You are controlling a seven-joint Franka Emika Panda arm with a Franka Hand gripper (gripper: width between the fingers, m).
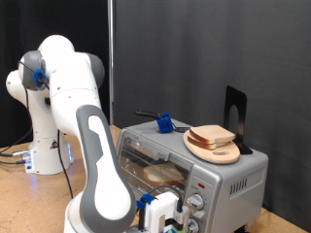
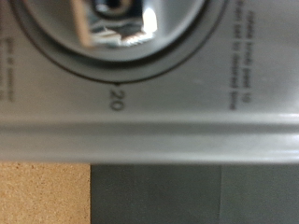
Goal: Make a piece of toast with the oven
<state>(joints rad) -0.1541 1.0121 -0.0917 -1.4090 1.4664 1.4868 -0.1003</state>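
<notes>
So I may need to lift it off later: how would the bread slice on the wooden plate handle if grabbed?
The bread slice looks soft and thin, so probably light and easily crushed. It lies flat on the wooden plate atop the oven, so it may slide rather than tip.

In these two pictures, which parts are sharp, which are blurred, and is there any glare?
Exterior view: evenly lit and fairly sharp; the oven and the bread on the wooden plate read clearly, and the hand sits at the knobs. Wrist view: very close and soft; the knob shows bright glare, yet the "20" mark stays readable.
</notes>
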